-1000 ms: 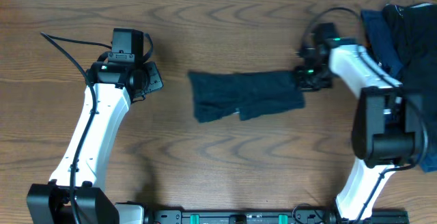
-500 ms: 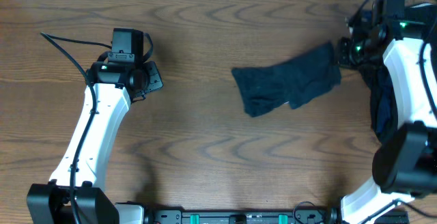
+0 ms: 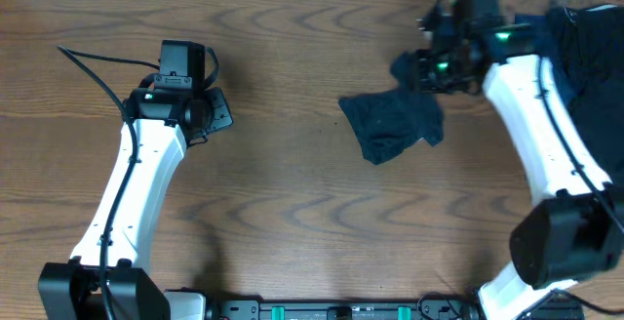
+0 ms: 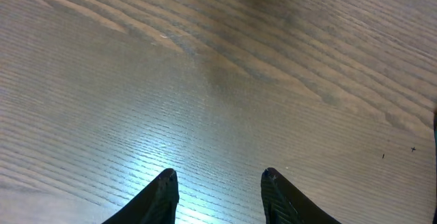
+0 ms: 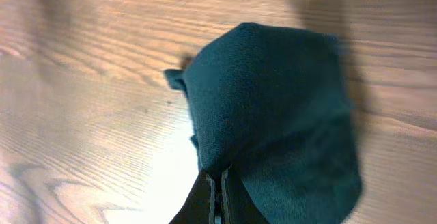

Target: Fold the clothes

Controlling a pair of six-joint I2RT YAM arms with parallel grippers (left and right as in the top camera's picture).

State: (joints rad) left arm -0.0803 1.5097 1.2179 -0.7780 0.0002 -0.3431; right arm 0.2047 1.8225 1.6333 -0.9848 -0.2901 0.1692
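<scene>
Right fingers (image 5: 201, 200) have swung back leftward, clamped on the navy garment (image 3: 395, 125); its bunched length trails from them toward the left arm, well apart from the parted, empty left fingers (image 4: 160, 197).

Crumpled dark garment (image 3: 395, 127), edge lifted, clothes pile (image 3: 590, 37) far right

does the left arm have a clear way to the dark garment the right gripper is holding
Probably yes: only table lies between the left gripper and the dark garment. The shut right gripper pinches it far across, so reach is uncertain.
</scene>
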